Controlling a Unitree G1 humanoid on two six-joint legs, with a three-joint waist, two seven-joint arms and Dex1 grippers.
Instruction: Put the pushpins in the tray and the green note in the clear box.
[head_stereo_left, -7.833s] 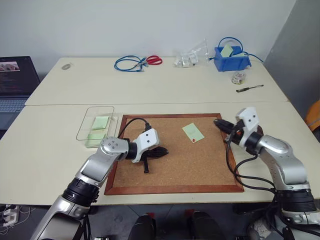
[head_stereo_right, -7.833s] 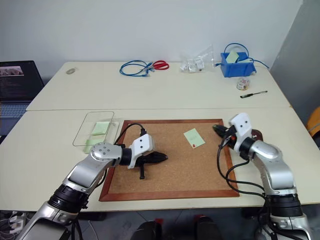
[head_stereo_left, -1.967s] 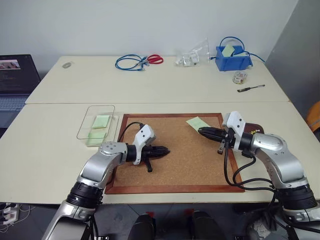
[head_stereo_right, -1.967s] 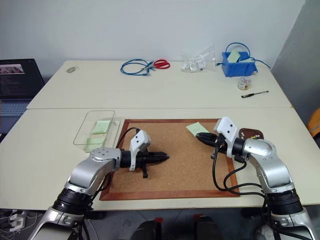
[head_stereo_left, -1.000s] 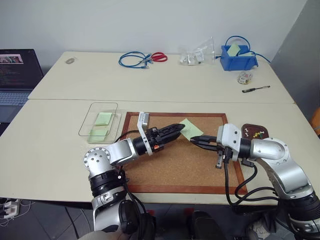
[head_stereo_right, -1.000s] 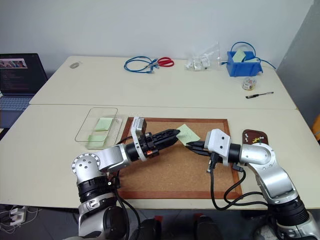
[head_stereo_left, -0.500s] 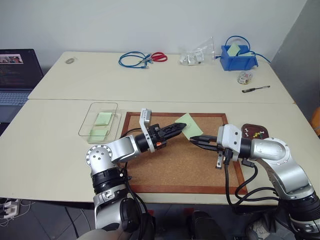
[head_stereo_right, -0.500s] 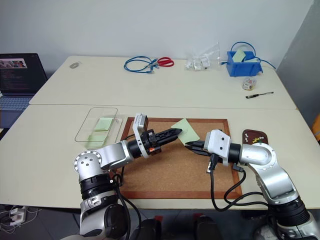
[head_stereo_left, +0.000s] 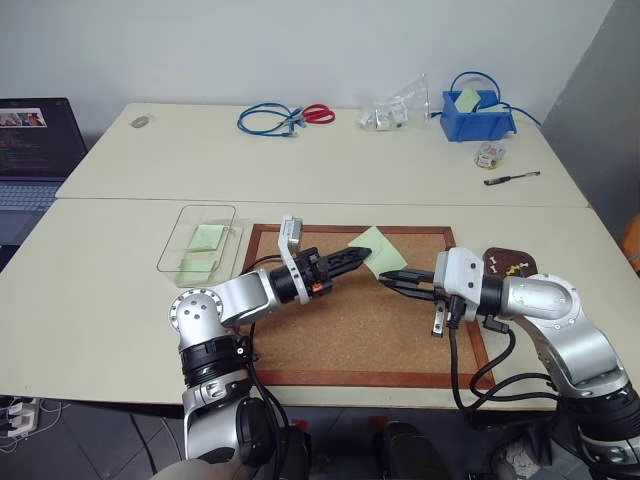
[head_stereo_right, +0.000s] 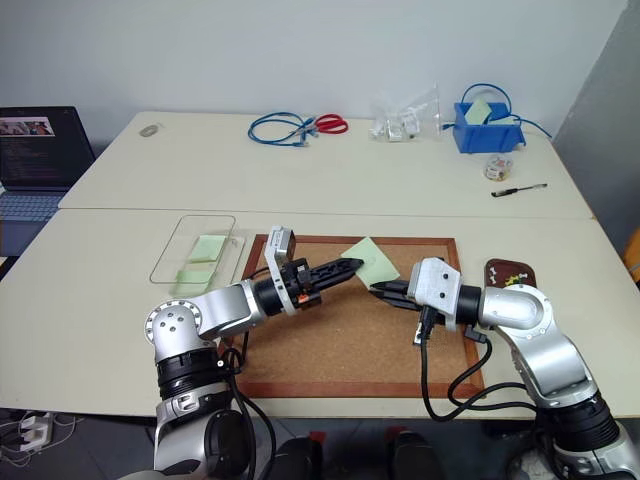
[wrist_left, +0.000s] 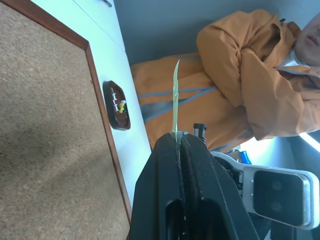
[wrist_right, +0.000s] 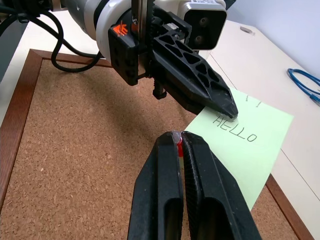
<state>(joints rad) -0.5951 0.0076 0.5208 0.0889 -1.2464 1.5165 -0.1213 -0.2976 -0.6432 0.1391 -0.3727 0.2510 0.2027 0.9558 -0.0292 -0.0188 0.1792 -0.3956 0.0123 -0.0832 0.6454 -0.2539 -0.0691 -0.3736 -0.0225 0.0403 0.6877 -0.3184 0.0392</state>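
Green note (wrist_right: 245, 145) lifted above corkboard (head_stereo_left: 370, 330), edge pinched by left gripper (head_stereo_left: 362, 256). Right gripper (wrist_right: 178, 141) holding red pushpin (wrist_right: 178, 145). Paper thin, floppy; grip near edge, move slowly.

Silver, rounded metal arm segments with black joint rings, beside the cork board (head_stereo_left: 360, 330). White block-shaped wrist housings carrying small camera lenses. Black, tapering, ribbed fingers on the left gripper (head_stereo_left: 357, 258) and right gripper (head_stereo_left: 388, 279). Orange marking on the left wrist collar. Black cables looping from both forearms.
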